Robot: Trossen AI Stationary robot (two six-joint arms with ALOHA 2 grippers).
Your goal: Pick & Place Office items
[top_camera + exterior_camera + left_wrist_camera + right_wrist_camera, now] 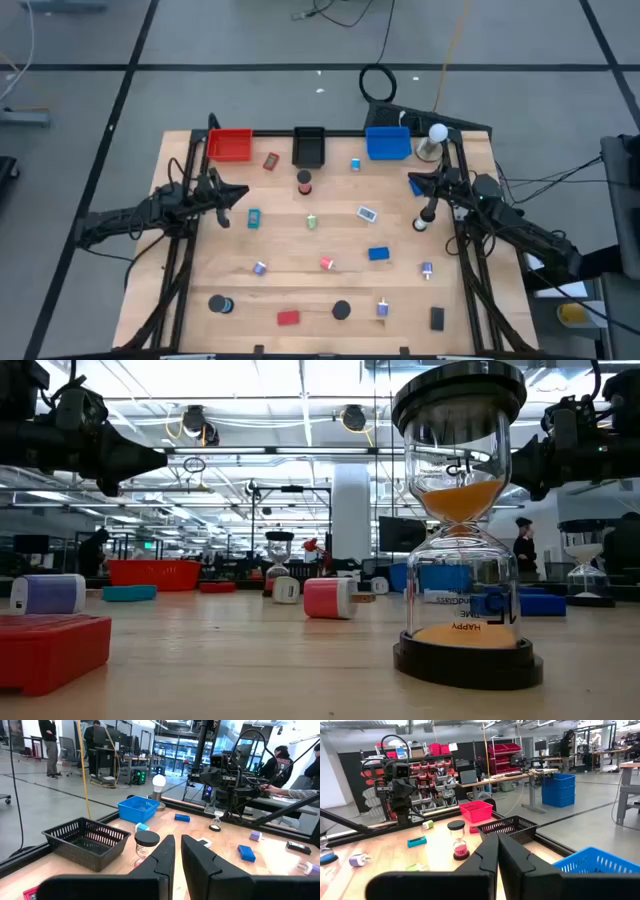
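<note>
The office items lie scattered over the wooden table: a red-sand hourglass stands just in front of the black basket, a teal block and a small green piece sit near the middle, a blue block and a red-and-white piece lie further forward, and along the front edge rest a red block, an orange-sand hourglass, a blue-sand hourglass and a black block. A fourth hourglass stands at the right side close to the right arm, and the one with orange sand fills the low view. The red basket and blue basket flank the black one along the back edge, with the white bulb lamp beside the blue one. The left gripper hangs over the table's left side with its fingers nearly together and nothing between them. The right gripper hangs over the right side, fingers pressed together and empty.
</note>
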